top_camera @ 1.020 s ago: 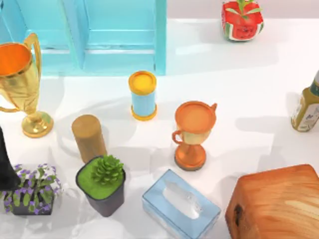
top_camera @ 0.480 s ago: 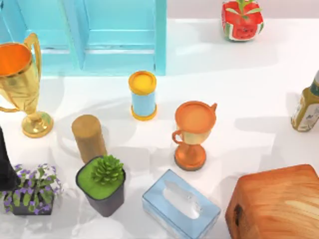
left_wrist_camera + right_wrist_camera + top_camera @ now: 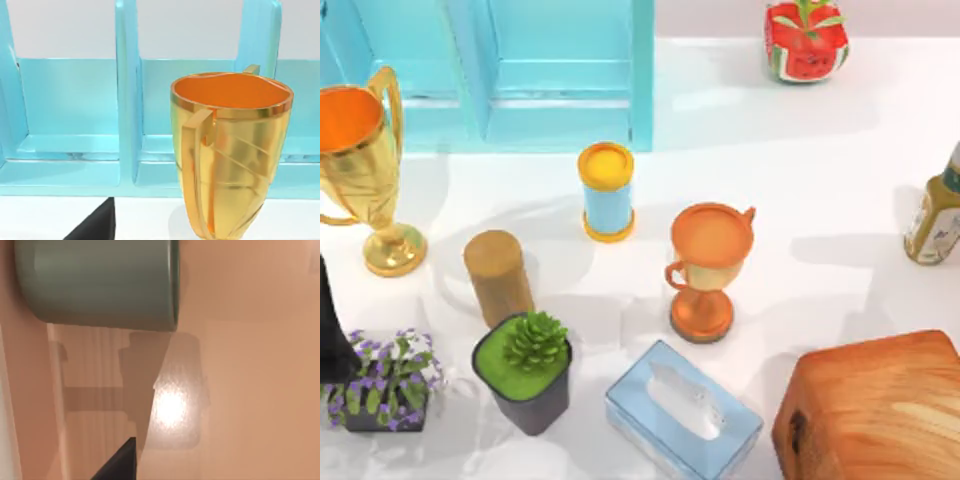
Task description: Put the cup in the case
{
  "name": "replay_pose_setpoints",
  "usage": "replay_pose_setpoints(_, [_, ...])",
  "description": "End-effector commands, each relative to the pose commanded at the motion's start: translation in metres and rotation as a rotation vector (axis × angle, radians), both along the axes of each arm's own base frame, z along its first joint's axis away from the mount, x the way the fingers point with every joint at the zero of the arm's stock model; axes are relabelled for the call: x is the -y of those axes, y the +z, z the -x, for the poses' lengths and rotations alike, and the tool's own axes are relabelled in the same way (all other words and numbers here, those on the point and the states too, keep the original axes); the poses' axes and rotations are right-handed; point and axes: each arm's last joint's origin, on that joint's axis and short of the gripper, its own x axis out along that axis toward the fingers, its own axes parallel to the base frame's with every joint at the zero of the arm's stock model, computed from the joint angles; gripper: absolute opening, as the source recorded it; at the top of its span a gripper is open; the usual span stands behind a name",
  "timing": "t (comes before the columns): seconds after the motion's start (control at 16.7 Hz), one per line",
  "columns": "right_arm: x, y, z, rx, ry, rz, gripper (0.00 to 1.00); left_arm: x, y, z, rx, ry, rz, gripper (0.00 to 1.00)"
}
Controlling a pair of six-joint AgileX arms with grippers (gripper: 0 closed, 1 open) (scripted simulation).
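I am holding my right pincer (image 3: 120, 462) close to the cup (image 3: 100, 282), which is showing in my right wrist view as a dull grey-green tapered body against a smooth warm tan surface, with a bright glint and blocky shadows falling across that surface beside it. A dark wedge of the pincer is poking into that view, apart from the cup, and I cannot tell whether it is standing wide or narrow. I cannot tell either whether the tan surface belongs to the wooden box (image 3: 875, 405) that is sitting at the lower right of the top view. My left arm (image 3: 328, 335) is waiting at the left edge of the top view, just above the purple flower pot (image 3: 382, 390). A dark sliver of my left pincer (image 3: 95, 227) is showing in the left wrist view, and I cannot tell its state. It is facing the gold trophy (image 3: 227, 155), which is standing upright before the blue shelf unit (image 3: 127, 100). In the top view's middle the blue-and-yellow cylinder (image 3: 607, 190) and the orange trophy cup (image 3: 708, 268) are standing near each other, with the tissue box (image 3: 682, 410) lying toward the bottom.
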Motion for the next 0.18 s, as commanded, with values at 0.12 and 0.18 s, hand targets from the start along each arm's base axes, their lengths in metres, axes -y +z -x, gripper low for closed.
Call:
replay_pose_setpoints(0.12, [0.0,0.0,0.0,0.0,0.0,0.0,1.0,0.0,0.0,0.0,0.0,0.0,0.0,1.0])
replay_pose_setpoints(0.18, [0.0,0.0,0.0,0.0,0.0,0.0,1.0,0.0,0.0,0.0,0.0,0.0,0.0,1.0])
